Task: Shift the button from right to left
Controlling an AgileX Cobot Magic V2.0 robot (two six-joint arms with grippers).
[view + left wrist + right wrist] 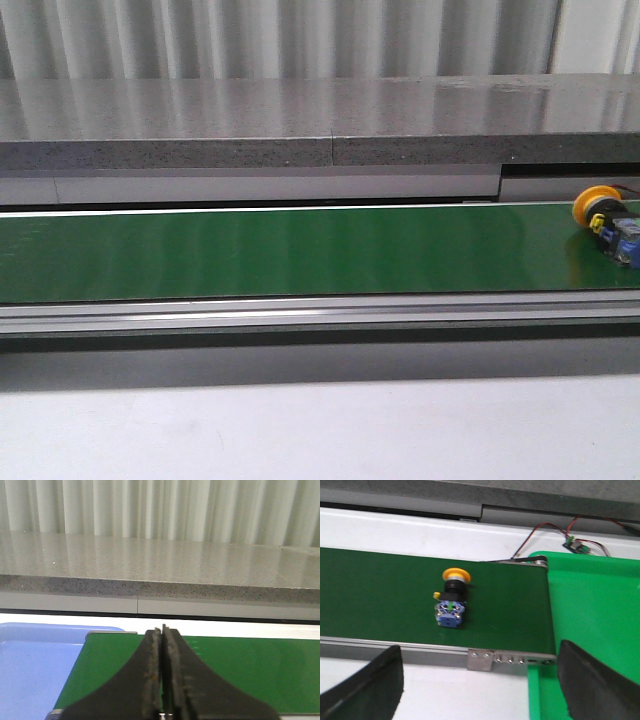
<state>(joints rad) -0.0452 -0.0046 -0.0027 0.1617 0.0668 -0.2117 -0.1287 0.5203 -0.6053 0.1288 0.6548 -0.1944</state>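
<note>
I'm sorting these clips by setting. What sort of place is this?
Probably a lab mock-up of a factory sorting line, not a home. A green conveyor belt carries an industrial push-button, with a blue tray at one end, a green tray at the other, and a small wired circuit board beside it.

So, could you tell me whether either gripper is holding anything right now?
Nothing is held. The left gripper is shut on nothing, the right gripper open; the button lies free on the belt.

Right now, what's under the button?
The button lies on its side on the green conveyor belt, near the belt's right end, yellow cap toward the far edge. Nothing else shows beneath it; the contact patch itself is hidden.
</note>
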